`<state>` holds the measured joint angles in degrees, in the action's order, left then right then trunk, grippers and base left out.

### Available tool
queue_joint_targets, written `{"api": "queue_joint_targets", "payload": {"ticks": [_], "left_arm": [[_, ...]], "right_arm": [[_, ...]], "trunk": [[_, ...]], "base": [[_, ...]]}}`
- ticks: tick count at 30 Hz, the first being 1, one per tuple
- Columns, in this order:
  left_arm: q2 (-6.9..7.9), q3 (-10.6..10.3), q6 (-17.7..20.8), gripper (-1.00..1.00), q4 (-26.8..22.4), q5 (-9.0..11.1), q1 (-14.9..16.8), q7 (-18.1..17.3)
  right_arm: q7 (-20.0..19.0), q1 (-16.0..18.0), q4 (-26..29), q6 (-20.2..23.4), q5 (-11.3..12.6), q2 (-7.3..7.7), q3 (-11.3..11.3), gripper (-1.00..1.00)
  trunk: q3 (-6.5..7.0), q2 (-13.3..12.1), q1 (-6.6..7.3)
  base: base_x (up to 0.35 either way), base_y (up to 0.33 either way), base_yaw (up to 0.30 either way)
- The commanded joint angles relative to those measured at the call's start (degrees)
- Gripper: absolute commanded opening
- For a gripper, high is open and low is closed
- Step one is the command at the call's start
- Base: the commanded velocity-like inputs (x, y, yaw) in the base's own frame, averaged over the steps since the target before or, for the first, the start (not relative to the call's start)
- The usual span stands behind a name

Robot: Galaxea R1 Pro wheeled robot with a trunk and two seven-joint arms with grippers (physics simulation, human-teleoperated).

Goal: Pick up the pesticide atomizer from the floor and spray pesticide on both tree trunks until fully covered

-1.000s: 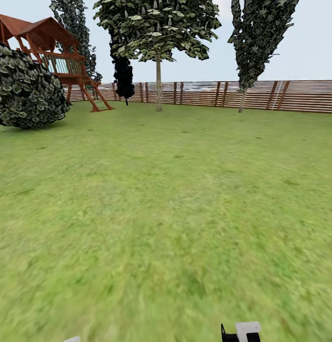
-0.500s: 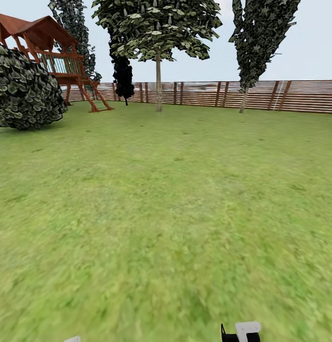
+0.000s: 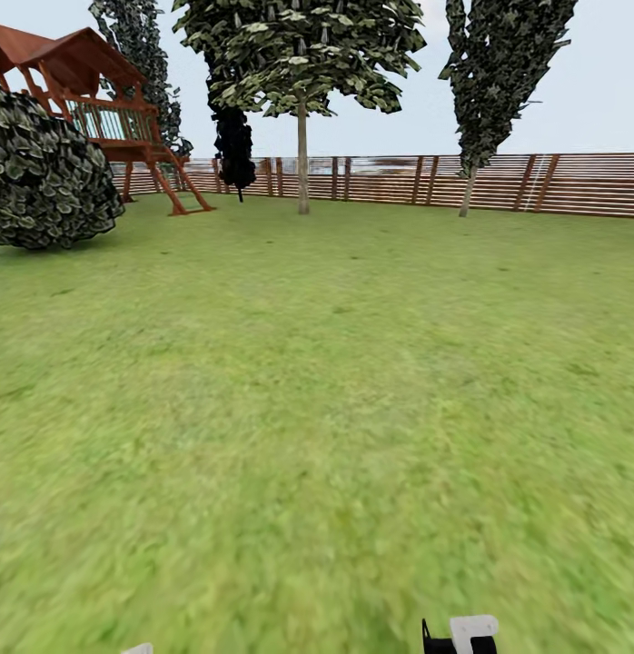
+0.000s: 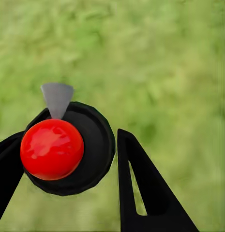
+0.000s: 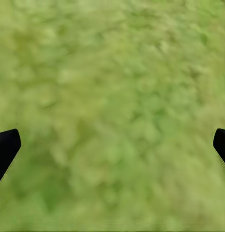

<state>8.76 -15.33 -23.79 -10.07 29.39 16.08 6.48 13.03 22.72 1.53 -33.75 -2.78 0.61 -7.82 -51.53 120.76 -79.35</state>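
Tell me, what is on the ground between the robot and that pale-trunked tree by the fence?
Only grass: in the head view the lawn runs unbroken to the tree before the fence.

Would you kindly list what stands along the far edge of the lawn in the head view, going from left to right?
Round dark bush → red-brown play tower → narrow black tree → broad-crowned tree with pale trunk → tall narrow tree, with the slatted fence behind.
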Motion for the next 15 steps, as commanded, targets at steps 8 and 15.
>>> {"api": "queue_joint_targets", "payload": {"ticks": [8,15], "left_arm": [[0.05,-0.49,-0.11,-1.0,-0.03,0.06,0.0,0.46],[0.03,-0.49,-0.11,-1.0,-0.03,0.06,0.02,0.46]], "right_arm": [[0.59,0.03,-0.04,0.01,-0.3,0.0,-0.44,1.0],[0.59,0.04,-0.04,0.01,-0.3,0.0,-0.44,1.0]], "trunk": [[-0.05,0.02,-0.03],[-0.05,0.02,-0.03]], "base": [[0.339,0.0,0.0],[0.339,0.0,0.0]]}}
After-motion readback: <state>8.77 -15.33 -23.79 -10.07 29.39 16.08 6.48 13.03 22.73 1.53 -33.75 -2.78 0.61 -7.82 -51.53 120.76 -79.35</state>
